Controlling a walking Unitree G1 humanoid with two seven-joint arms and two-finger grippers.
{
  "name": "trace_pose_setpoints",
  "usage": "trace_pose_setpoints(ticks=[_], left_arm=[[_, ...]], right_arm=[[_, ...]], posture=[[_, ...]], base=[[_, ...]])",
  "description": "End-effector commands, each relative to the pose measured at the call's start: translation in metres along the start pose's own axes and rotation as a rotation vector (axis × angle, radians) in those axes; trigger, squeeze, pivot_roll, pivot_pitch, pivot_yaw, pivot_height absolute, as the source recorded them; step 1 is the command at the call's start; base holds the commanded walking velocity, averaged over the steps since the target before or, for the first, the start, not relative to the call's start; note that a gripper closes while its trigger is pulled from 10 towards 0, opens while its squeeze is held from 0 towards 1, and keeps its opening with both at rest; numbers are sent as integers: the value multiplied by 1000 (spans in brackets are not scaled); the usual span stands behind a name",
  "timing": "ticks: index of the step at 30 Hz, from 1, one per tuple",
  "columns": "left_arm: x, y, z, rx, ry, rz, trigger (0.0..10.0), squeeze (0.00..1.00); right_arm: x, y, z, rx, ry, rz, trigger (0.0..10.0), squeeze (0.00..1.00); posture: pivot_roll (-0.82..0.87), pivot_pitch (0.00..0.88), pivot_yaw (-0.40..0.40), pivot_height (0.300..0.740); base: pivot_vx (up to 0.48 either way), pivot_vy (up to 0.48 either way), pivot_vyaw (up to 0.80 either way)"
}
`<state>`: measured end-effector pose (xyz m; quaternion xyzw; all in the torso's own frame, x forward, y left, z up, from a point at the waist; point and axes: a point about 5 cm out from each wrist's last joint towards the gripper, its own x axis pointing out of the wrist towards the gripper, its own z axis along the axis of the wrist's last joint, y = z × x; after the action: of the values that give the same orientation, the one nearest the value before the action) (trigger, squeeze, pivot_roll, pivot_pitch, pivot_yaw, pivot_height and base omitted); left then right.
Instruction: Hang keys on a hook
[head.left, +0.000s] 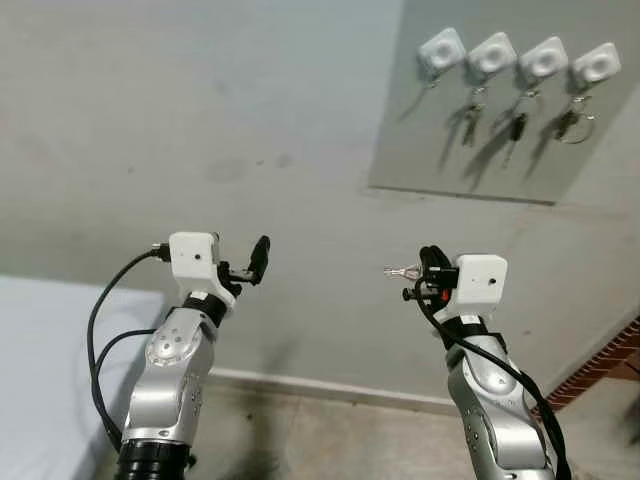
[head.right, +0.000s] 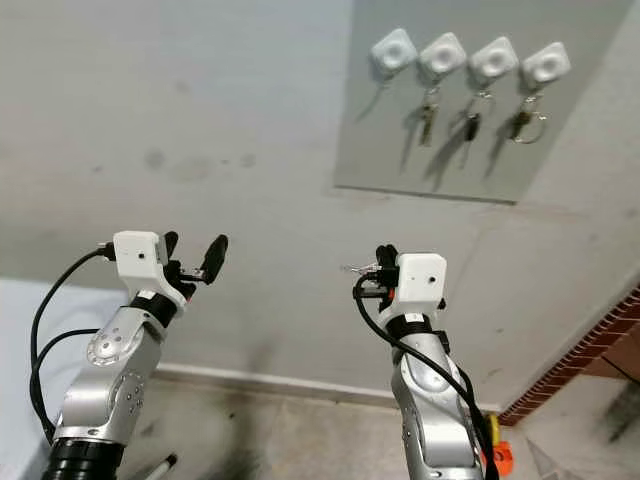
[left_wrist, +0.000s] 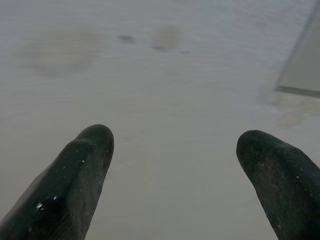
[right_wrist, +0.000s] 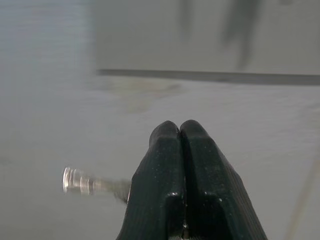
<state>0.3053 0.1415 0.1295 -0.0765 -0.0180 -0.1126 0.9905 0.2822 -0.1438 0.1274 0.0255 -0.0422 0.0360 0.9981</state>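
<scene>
Right gripper raised toward wall, fingers pinched on a shiny metal key; left gripper raised, wide apart; four white square hooks on grey panel.

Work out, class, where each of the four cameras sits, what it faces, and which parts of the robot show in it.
Left eye view: on the head, facing the wall with four hooks; both arms show, left gripper, right gripper pinching a key.
Right eye view: beside it, same scene.
Left wrist view: looks along spread fingers at the wall.
Right wrist view: looks along closed fingers at the wall.
Shared: both wrist views catch the grey panel edge.
</scene>
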Motion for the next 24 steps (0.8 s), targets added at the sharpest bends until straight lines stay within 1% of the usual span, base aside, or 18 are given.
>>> trace_pose_setpoints(ticks=[1, 10, 13, 16, 17, 18, 21, 22, 23, 24], left_arm=[[3, -6, 3, 6, -6, -18, 10000, 0], [3, -7, 3, -2, -9, -22, 10000, 0], [2, -10, 4, -24, -23, -30, 10000, 0], [3, -14, 7, -2, -32, -56, 10000, 0], [2, -19, 10, 21, -48, -103, 10000, 0], [2, -28, 15, 70, -66, -162, 10000, 0], [2, -42, 21, 107, -93, -246, 10000, 0], [1, -44, 22, 119, -103, -262, 10000, 0], [2, -49, 24, 133, -105, -289, 10000, 0], [2, -53, 26, 127, -113, -309, 10000, 0]], right_arm=[[1, -5, 6, -8, -22, -13, 10000, 0], [1, -4, 6, -9, -22, -11, 10000, 0], [1, -5, 5, -11, -20, -7, 10000, 0], [1, -4, 4, -17, -14, 2, 10000, 0], [1, -3, 5, -14, -13, 14, 10000, 0], [2, -2, 6, -19, -15, 33, 10000, 0], [5, 1, 9, -29, -23, 76, 10000, 0], [6, 1, 9, -33, -24, 84, 10000, 0], [8, 6, 11, -106, -37, 137, 10000, 0], [9, 8, 13, -131, -46, 172, 10000, 0]], posture=[[-34, 47, -4, 740], [-34, 43, -6, 740], [-34, 44, -8, 740], [-34, 46, -10, 740], [-34, 46, -10, 740], [-32, 46, -11, 740], [-31, 47, -12, 740], [-31, 47, -12, 740], [-34, 47, -8, 740], [-34, 47, -8, 740]], base=[[480, 0, 0], [480, 0, 0], [0, 0, 0], [0, 0, 0], [0, 0, 0], [0, 0, 0], [0, 0, 0], [0, 0, 0], [0, 0, 0], [0, 0, 0]])
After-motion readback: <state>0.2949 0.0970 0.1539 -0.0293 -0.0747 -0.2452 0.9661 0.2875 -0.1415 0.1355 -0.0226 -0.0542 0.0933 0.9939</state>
